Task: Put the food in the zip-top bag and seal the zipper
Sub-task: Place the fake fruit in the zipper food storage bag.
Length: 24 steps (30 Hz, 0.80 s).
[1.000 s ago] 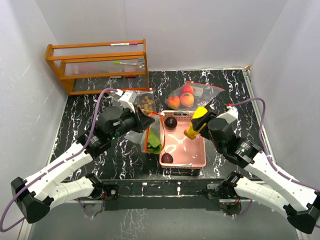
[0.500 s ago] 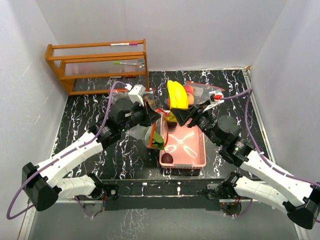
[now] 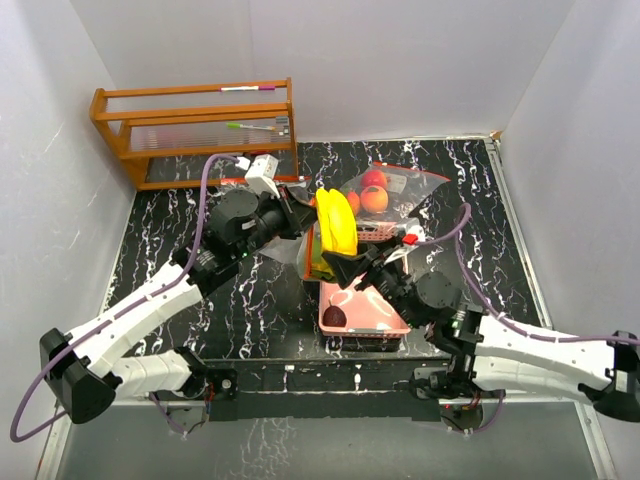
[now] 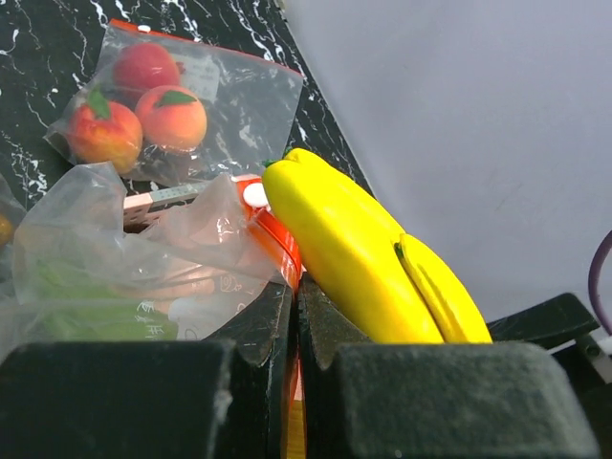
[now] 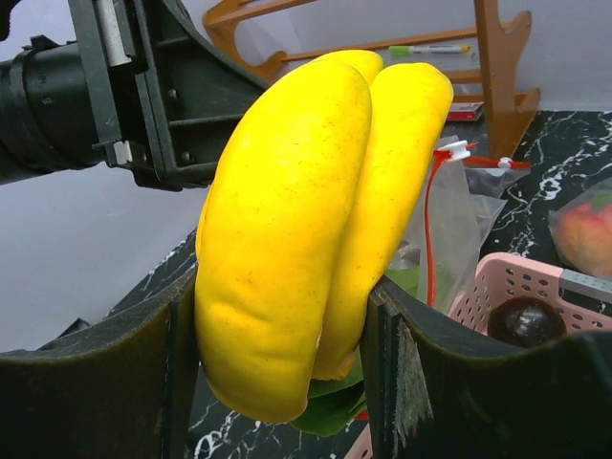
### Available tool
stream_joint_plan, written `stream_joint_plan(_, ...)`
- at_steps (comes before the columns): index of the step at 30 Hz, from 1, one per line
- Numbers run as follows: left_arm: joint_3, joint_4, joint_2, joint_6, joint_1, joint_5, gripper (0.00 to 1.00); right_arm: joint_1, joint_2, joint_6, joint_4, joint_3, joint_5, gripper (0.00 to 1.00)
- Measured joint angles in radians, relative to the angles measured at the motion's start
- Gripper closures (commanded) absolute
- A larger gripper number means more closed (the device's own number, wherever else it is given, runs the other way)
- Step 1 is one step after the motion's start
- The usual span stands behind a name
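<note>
Yellow bananas [image 3: 337, 222], pink basket [image 3: 370, 325], orange rack [image 3: 190, 111], black table [image 3: 250, 300] veined white.

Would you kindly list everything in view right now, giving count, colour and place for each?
bananas: three joined, yellow, at the open bag's mouth
open zip-top bag: one, clear with red zipper, green contents, left of the basket
second bag: one, clear, far side of the table
round fruits: three, red and orange, inside the second bag
pink basket: one, near centre
dark purple fruit: one seen from above, basket's near left corner
wooden rack: one, orange-brown, far left corner
markers: two, on the rack
table: black, white-veined
left gripper: black, shut on the open bag's rim
right gripper: black, shut on the bananas
</note>
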Motion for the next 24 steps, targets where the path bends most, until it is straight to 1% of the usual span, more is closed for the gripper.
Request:
stream_joint_plan(3,-0.006,0.008,-0.011,-0.022,0.0,-0.005,1.0,0.07,0.043,-0.056,0.119,-0.027,0.117,0.92)
stream_joint_plan(6,-0.006,0.025,-0.021,-0.037,0.0,-0.006,1.0,0.106,0.097,-0.103,0.269,-0.058,0.203,0.91)
stream_joint_plan(7,-0.006,0.029,-0.024,-0.041,0.0,-0.008,1.0,0.111,0.119,-0.113,0.302,-0.06,0.225,0.89)
stream_joint_plan(10,-0.006,0.029,-0.029,-0.046,0.0,-0.013,1.0,0.129,0.208,-0.154,0.395,-0.05,0.301,0.78)
stream_joint_plan(12,-0.006,0.027,-0.029,-0.048,0.001,-0.02,1.0,0.15,0.27,-0.188,0.446,-0.04,0.354,0.74)
stream_joint_plan(13,-0.006,0.026,-0.029,-0.048,0.001,-0.024,1.0,0.156,0.293,-0.203,0.463,-0.037,0.37,0.7)
stream_joint_plan(15,-0.006,0.023,-0.029,-0.05,0.001,-0.029,1.0,0.162,0.338,-0.233,0.496,-0.031,0.393,0.67)
stream_joint_plan(17,-0.006,0.021,-0.029,-0.05,0.004,-0.035,1.0,0.163,0.369,-0.25,0.505,-0.014,0.408,0.57)
stream_joint_plan(18,-0.006,0.021,-0.029,-0.051,0.007,-0.04,1.0,0.163,0.381,-0.256,0.502,-0.002,0.417,0.48)
stream_joint_plan(20,-0.006,0.024,-0.029,-0.051,0.01,-0.05,1.0,0.163,0.393,-0.257,0.486,0.019,0.431,0.36)
stream_joint_plan(22,-0.006,0.027,-0.029,-0.052,0.011,-0.05,1.0,0.164,0.391,-0.249,0.46,0.03,0.436,0.24)
stream_joint_plan(24,-0.005,0.034,-0.029,-0.055,0.008,-0.043,1.0,0.165,0.381,-0.231,0.401,0.038,0.433,0.15)
